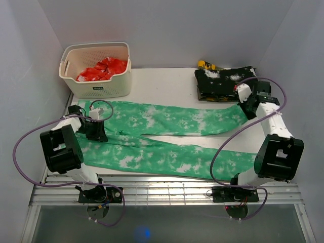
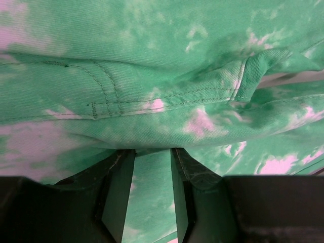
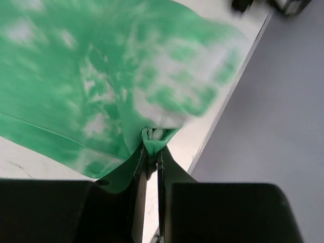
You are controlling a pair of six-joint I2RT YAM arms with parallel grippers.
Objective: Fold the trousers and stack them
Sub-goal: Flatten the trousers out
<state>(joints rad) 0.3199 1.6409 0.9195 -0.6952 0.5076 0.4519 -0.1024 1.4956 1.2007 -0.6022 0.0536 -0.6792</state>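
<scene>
The green, white-blotched trousers [image 1: 167, 121] lie spread across the table, waist at the left and both legs running right. My left gripper [image 1: 97, 135] rests on the waist end. In the left wrist view its fingers [image 2: 119, 182] stand apart with green cloth [image 2: 152, 76] showing in the gap, and their tips are tucked under a stitched fold, so the left gripper [image 2: 152, 154] is open. My right gripper [image 1: 246, 108] sits at the hem of the far leg. In the right wrist view the right gripper [image 3: 152, 148] is shut on a pinched bunch of that green hem [image 3: 154, 136].
A cream basket [image 1: 96, 90] holding red cloth [image 1: 103, 69] stands at the back left. A black, white-speckled folded garment [image 1: 223, 83] lies at the back right, with a small yellow object [image 1: 206, 65] behind it. The table's right edge [image 3: 223, 106] runs close by the right gripper.
</scene>
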